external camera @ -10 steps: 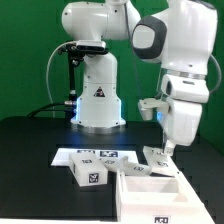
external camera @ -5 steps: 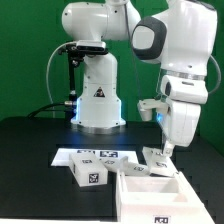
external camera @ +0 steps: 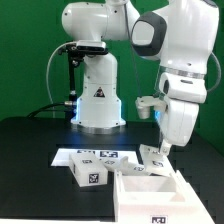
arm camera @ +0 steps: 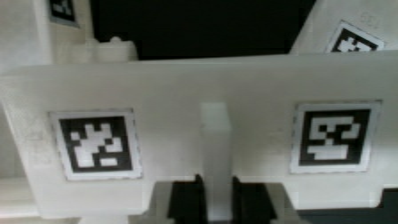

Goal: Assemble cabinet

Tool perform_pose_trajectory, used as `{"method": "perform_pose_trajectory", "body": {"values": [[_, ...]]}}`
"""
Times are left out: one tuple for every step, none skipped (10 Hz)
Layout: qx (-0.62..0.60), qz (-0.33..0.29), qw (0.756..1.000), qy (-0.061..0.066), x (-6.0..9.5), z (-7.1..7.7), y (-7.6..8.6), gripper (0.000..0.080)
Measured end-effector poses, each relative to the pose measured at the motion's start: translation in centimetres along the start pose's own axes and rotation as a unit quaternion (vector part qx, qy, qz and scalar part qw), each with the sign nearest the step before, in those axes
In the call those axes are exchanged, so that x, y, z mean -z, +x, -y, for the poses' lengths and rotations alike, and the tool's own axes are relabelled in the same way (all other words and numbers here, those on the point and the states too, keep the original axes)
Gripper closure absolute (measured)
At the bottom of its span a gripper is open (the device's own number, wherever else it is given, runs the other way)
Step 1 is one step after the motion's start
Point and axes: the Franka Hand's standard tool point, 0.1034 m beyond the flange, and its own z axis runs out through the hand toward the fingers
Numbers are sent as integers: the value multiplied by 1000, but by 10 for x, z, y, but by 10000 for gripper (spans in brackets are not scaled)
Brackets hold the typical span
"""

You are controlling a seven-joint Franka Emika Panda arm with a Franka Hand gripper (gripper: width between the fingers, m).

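In the wrist view a flat white panel (arm camera: pixel 205 100) with two black-and-white tags fills the picture, a thin raised rib running down its middle. My gripper (arm camera: pixel 217 186) is shut on that rib, with a dark finger (arm camera: pixel 187 205) on each side of it. In the exterior view the gripper (external camera: pixel 162 150) points down at the exterior view's right, holding the panel (external camera: pixel 156 159) low over the table. The cabinet (external camera: pixel 150 195), a large open white box, stands just in front of it.
A smaller white tagged part (external camera: pixel 88 172) lies toward the exterior view's left of the cabinet. The marker board (external camera: pixel 92 154) lies flat behind it. The robot's base (external camera: pixel 96 100) rises at the back. The table is black.
The arm has shifted slightly toward the exterior view's left with the panel still gripped. The cabinet has shifted slightly that way too; the other parts have not moved.
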Motion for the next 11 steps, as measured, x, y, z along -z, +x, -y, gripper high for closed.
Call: {"method": "perform_pose_trajectory", "body": {"values": [[1, -1, 1000, -1, 0, -1, 2, 738], [5, -1, 1000, -2, 0, -3, 3, 738], [14, -2, 1000, -3, -1, -3, 5, 738], [30, -2, 1000, -3, -2, -5, 6, 738], [45, 0, 999, -1, -4, -12, 6, 738], [60, 6, 998, 5, -5, -21, 5, 738], [59, 7, 998, 3, -4, -26, 5, 738], [56, 7, 998, 4, -4, -24, 5, 738], [56, 7, 998, 4, -4, -25, 5, 738], [56, 7, 998, 3, -4, -25, 5, 738], [55, 7, 998, 3, -4, -26, 5, 738]]}}
